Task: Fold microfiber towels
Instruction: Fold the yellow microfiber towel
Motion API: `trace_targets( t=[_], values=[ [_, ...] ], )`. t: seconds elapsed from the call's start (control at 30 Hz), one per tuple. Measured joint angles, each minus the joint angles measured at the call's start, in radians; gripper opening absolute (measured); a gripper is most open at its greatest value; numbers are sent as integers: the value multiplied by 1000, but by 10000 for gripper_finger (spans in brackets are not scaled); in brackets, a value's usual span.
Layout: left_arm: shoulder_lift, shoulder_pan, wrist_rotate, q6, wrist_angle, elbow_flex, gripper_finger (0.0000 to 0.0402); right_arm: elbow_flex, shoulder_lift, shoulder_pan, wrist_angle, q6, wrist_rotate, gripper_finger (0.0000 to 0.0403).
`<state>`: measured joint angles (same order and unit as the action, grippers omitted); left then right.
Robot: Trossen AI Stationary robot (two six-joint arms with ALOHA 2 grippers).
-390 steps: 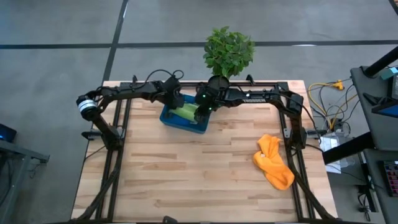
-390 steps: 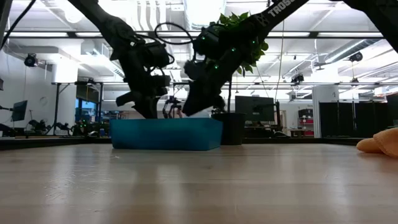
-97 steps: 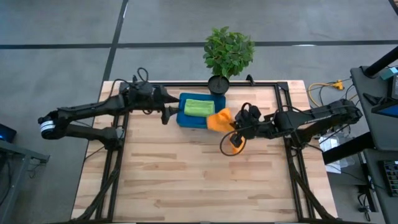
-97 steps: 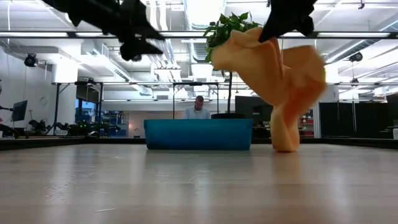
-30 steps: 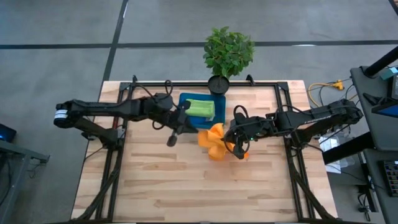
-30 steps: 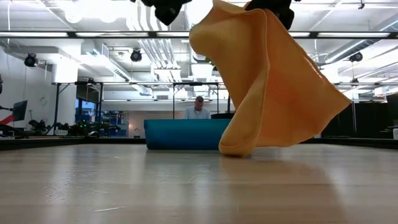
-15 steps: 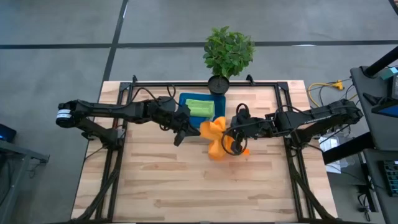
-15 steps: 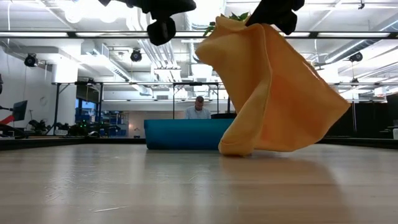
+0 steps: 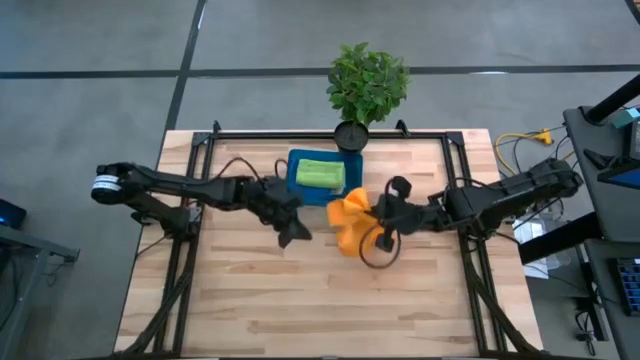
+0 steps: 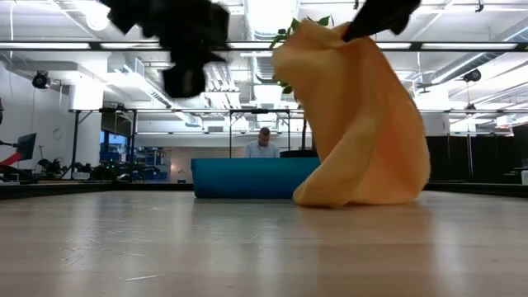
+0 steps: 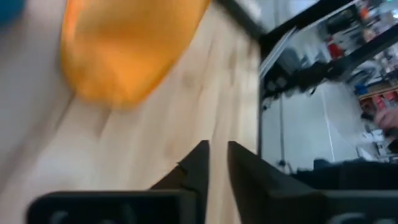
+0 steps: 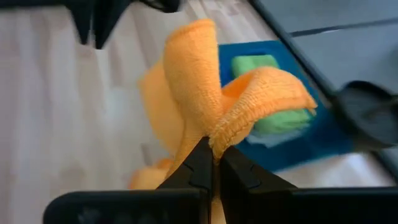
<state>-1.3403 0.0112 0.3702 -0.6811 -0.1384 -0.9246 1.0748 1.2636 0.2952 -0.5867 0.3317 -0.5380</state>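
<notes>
High view: right tool [image 9: 378, 217] pinches the soft orange microfiber towel [image 9: 349, 222], bunched on the wooden table [image 9: 300, 290] just ahead of it. Left tool [image 9: 293, 234] empty, beside the towel. Folded lime green towel [image 9: 319, 173] in the rigid blue tray [image 9: 292, 175].

Low view: towel [image 10: 359, 124] hangs, hem touching the table.

Left wrist view: fingers [image 11: 198, 165] slightly apart.

Right wrist view: fingers [image 12: 200, 163] clamped on the towel.

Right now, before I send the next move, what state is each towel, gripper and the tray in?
orange towel: unfolded, bunched, hanging from the right gripper, lower edge on the table
green towel: folded, lying in the blue tray
blue tray: on the table by the plant, holding the green towel
right gripper: shut on the orange towel
left gripper: fingers narrowly apart, holding nothing, beside the orange towel
</notes>
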Motion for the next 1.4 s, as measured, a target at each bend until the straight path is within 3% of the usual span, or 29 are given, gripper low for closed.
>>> trace_targets(
  t=[0.17, 0.3, 0.43, 0.73, 0.87, 1.13, 1.27, 1.4],
  values=[
    [-8, -39, -5, -124, 69, 116, 136, 0, 0, 120, -125, 25, -226, 9],
    [-35, -39, -14, -304, 287, 196, 211, -17, 0, 200, -170, 69, -376, 9],
    [-81, -40, -94, -473, 524, 236, 254, -60, 0, 252, -166, 64, -452, 9],
    [-171, -47, -368, -781, 821, 235, 265, -208, 0, 303, -161, 61, -568, 9],
    [-208, -52, -419, -871, 836, 215, 265, -252, 1, 305, -156, 61, -620, 9],
    [-276, -70, -641, -1065, 842, 167, 265, -265, 98, 305, -133, 50, -653, 9],
    [-293, -70, -688, -1162, 840, 142, 265, -244, 194, 309, -131, 46, -659, 9],
    [-321, -71, -665, -1266, 833, 120, 265, -208, 303, 310, -133, -6, -701, 9]
  ],
)
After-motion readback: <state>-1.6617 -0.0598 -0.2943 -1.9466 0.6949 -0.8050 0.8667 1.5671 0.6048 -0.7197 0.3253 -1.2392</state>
